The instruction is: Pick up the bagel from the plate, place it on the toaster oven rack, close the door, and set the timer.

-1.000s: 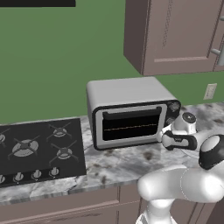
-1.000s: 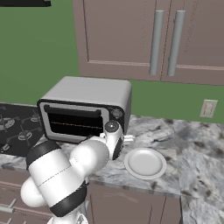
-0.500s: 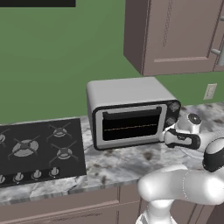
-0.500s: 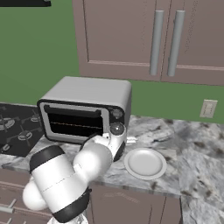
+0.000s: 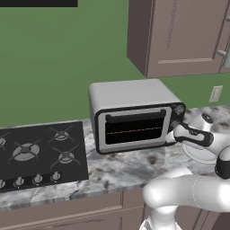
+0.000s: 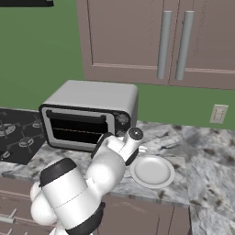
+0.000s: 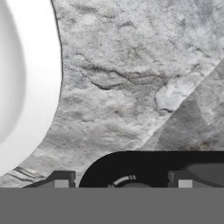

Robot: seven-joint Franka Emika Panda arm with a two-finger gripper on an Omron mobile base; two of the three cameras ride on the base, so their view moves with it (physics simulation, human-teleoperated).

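The door (image 5: 133, 129) is shut and the plate (image 6: 152, 171) lies bare on the worktop (image 5: 126, 166), so you judge the bagel inside. The timer knob (image 6: 122, 119) looks small, rigid and smooth: pinch its rim. The hand is open.

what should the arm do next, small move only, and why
Probably ease the gripper forward onto the oven's timer knob to turn it. The door is already shut, the plate holds no bagel, and the hand view shows the dark control panel with a dial right at the fingertips.
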